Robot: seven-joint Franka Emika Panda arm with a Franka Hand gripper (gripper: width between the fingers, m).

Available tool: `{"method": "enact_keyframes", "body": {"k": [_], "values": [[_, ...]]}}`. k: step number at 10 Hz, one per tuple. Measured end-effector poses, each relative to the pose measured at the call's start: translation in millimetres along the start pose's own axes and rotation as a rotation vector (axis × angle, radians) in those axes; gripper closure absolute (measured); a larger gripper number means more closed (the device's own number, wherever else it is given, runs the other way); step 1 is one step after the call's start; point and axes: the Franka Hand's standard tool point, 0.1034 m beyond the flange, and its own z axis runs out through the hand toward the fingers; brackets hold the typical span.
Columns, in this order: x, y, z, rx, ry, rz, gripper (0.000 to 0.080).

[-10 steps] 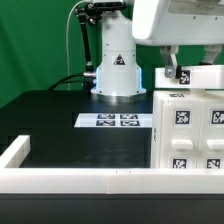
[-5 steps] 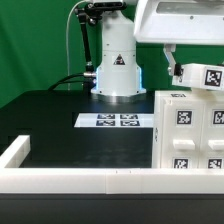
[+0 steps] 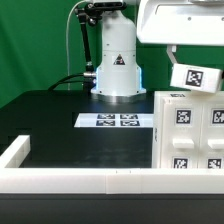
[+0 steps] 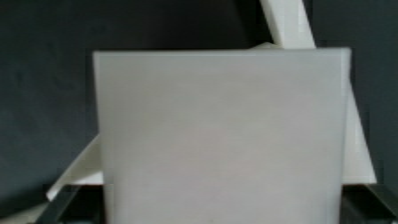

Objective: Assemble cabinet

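The cabinet (image 3: pixel 190 135), a large white box with several black-and-white tags, stands at the exterior view's right. My gripper (image 3: pixel 180 66) is above its top edge, shut on a small white tagged drawer block (image 3: pixel 196 77). The block is turned at an angle, right at the cabinet's top. In the wrist view the block's plain white face (image 4: pixel 214 130) fills most of the picture between my fingers (image 4: pixel 54 205). White edges of the cabinet (image 4: pixel 285 25) show behind it over the black table.
The marker board (image 3: pixel 117 121) lies flat on the black table in front of the robot base (image 3: pixel 117 75). A long low white rail (image 3: pixel 80 180) runs along the near edge and turns up the exterior view's left side (image 3: pixel 14 152).
The gripper has moved the drawer block slightly on the level, and the block has turned.
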Motion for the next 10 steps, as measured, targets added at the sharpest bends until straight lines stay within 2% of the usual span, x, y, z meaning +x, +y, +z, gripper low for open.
{"method": "enact_keyframes", "body": {"k": [3, 6, 9, 10], "values": [[0.2, -6.4, 0.1, 0.03, 0.012, 0.23, 0.0236], [2.1, -8.9, 0.7, 0.042, 0.013, 0.366, 0.0236], [0.9, -12.5, -0.2, 0.063, -0.009, 0.651, 0.0236], [2.5, -16.1, 0.4, 0.097, 0.011, 0.71, 0.0236]]}}
